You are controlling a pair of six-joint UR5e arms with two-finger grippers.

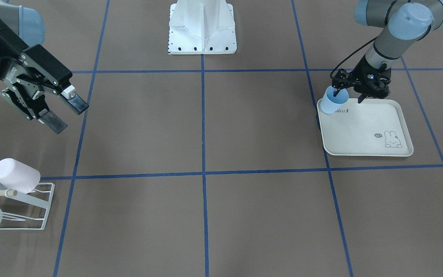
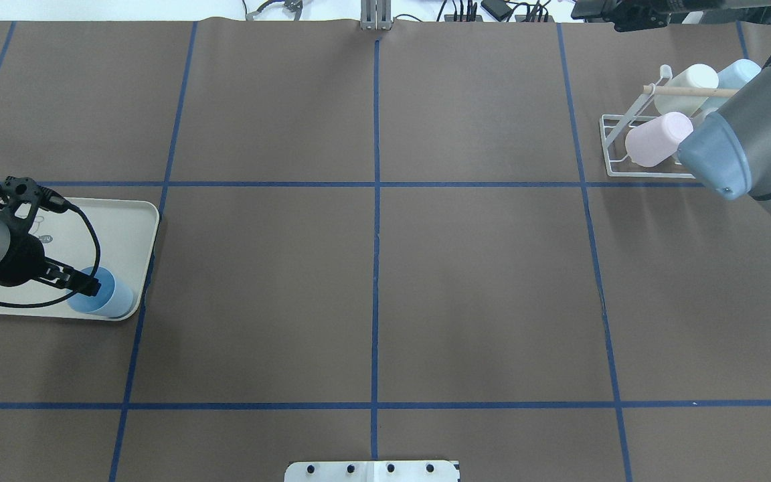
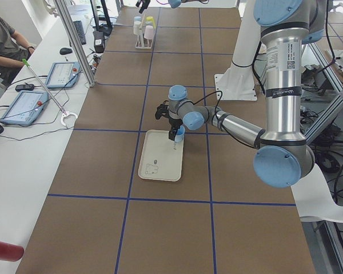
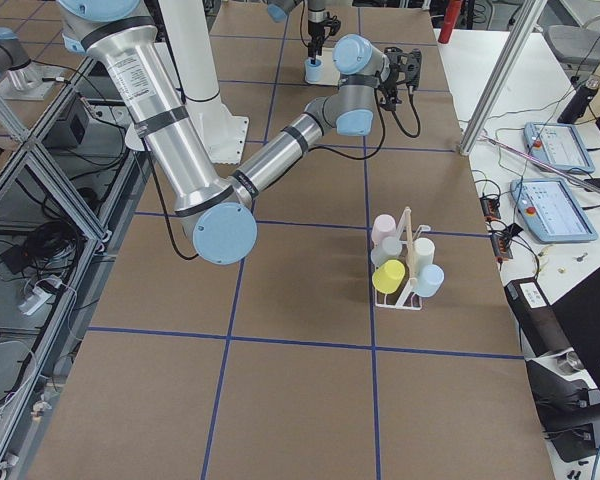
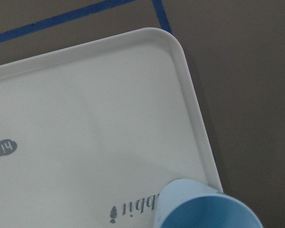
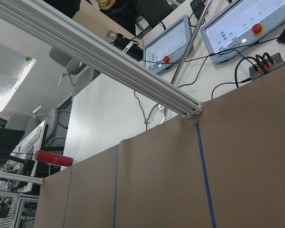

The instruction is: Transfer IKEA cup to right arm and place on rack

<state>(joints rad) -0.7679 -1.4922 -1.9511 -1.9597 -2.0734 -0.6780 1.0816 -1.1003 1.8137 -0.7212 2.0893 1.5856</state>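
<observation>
The light blue IKEA cup (image 1: 332, 104) stands open side up in a corner of the cream rabbit-printed tray (image 1: 363, 130). My left gripper (image 1: 348, 96) looks open over it, one finger inside the cup and the other outside its wall. The left wrist view catches the cup's rim (image 5: 209, 211) and the tray (image 5: 85, 118). High at the opposite end of the table, my right gripper (image 1: 67, 114) hangs open and empty. The white wire rack (image 1: 39, 209) with its wooden rod stands below it, a pink cup (image 1: 15, 175) and several other cups hung on it.
The robot's white base (image 1: 202, 27) sits at the table's edge. The right arm's wrist (image 2: 747, 147) overhangs part of the rack (image 2: 616, 144). Beyond the table's far side is a desk with tablets (image 3: 28, 105), an aluminium post (image 3: 74, 40) and a seated person (image 3: 0, 34).
</observation>
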